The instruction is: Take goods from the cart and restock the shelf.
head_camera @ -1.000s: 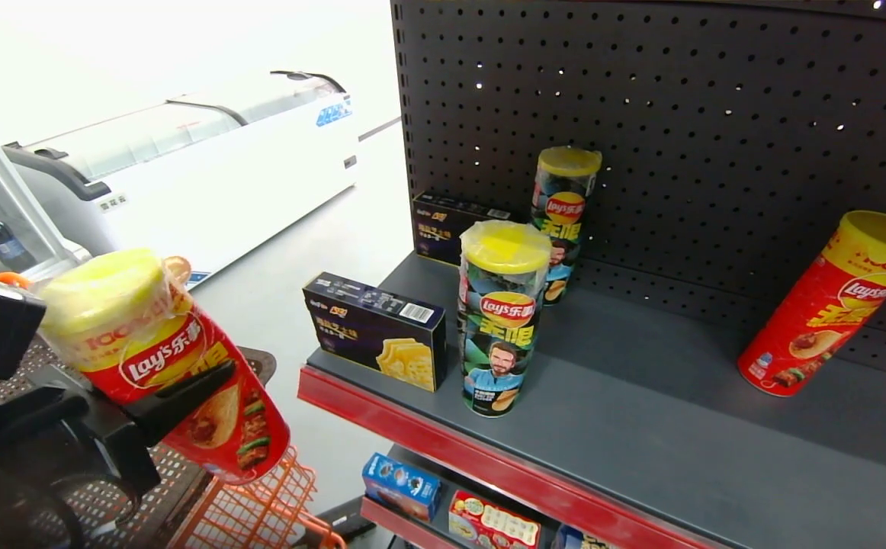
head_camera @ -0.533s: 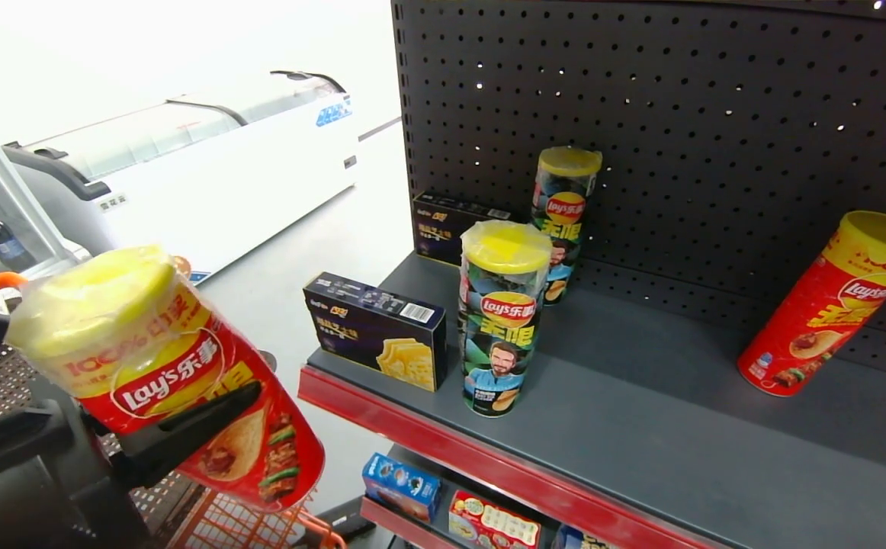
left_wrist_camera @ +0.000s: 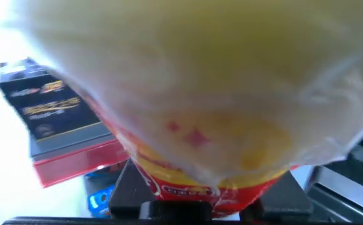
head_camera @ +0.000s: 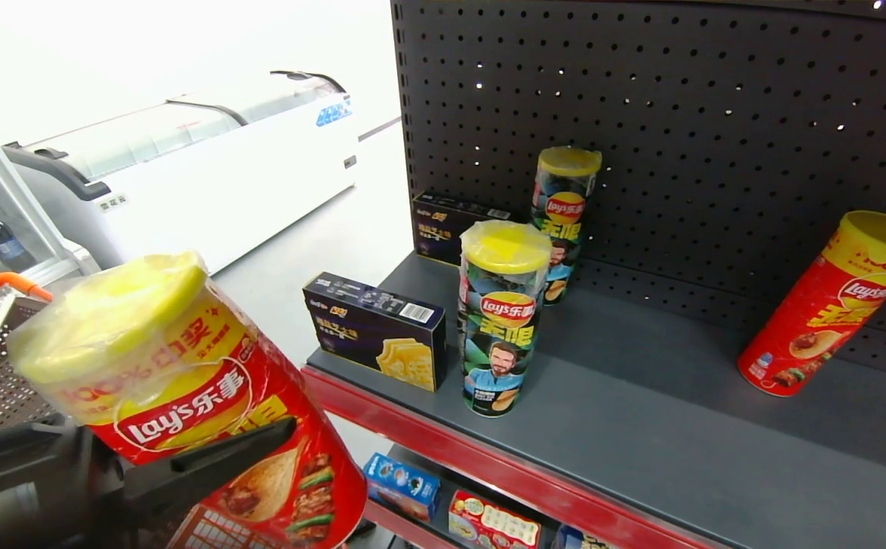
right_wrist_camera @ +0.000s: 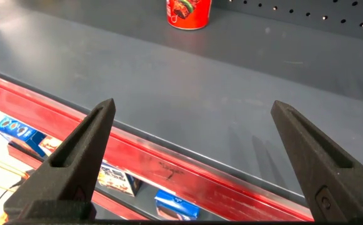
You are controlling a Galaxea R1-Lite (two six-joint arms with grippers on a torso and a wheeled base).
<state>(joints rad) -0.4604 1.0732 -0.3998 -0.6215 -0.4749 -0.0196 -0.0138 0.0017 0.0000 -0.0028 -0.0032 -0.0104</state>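
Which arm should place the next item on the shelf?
Left. The left pincer grips the red chip can near the shelf front edge; the right pincer hangs open and empty above it.

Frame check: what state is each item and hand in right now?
Held red chip can: lidded, tilted.
Left hand: shut on that can.
Right hand: open.
Front blue chip can: upright, lidded.
Rear blue chip can: upright, lidded.
Shelf red chip can: upright.
Front cracker box: closed.
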